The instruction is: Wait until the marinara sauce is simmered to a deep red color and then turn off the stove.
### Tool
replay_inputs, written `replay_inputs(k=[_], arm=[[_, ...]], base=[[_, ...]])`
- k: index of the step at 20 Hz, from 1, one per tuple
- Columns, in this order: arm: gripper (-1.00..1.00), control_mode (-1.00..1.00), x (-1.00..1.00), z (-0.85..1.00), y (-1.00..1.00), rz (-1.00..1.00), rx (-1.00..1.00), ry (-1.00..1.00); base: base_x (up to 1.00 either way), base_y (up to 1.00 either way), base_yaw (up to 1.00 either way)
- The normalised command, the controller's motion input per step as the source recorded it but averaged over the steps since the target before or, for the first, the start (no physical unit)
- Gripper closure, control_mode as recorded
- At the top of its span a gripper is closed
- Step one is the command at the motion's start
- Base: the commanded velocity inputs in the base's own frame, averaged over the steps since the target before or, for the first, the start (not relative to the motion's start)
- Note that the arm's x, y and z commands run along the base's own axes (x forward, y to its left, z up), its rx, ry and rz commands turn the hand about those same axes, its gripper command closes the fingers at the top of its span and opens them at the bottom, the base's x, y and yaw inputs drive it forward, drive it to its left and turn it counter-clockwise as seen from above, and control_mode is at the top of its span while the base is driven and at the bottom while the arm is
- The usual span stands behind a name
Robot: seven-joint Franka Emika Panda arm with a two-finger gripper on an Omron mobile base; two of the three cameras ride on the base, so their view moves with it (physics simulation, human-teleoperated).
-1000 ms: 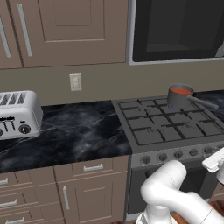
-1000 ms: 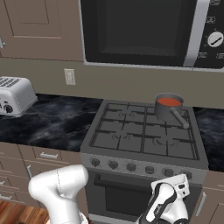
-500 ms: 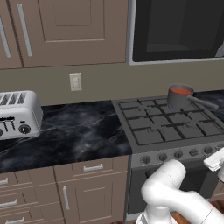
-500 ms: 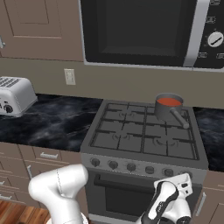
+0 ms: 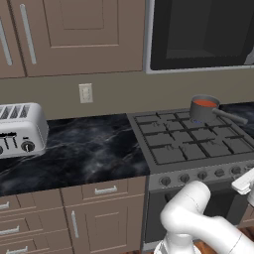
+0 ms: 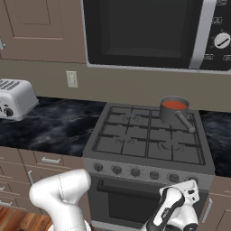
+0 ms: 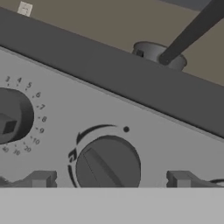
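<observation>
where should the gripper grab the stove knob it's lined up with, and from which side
Grip the round knob across its raised ridge, one finger on each flat side. Come straight at the stove front panel, head-on, as the open gripper already faces it. The ridge sits tilted, so the hand probably needs a roll to match.

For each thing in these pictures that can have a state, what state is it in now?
marinara sauce: orange-red, in the saucepan.
saucepan: upright on the stove's back right grate, handle toward the front.
stove: knob in front of the gripper has its ridge tilted.
gripper: open, fingertips either side of that knob.
microwave: door closed.
toaster: slots empty.
</observation>
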Motion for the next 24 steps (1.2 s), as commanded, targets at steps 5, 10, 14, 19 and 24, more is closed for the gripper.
replay_inputs(k=[5,10,14,19,24], arm=[[-1.0,-1.0,0.09,-0.04,0.0,0.0,0.0,0.0],[-1.0,-1.0,0.11,0.0,0.0,0.0,0.0,0.0],[-1.0,-1.0,0.05,0.0,0.0,0.0,0.0,0.0],[-1.0,-1.0,0.02,-0.04,0.0,0.0,0.0,0.0],[-1.0,-1.0,0.0,-0.12,0.0,0.0,0.0,0.0]], base=[[0.0,0.0,0.0],[0.0,0.0,0.0],[0.0,0.0,0.0],[0.0,0.0,0.0],[0.0,0.0,0.0]])
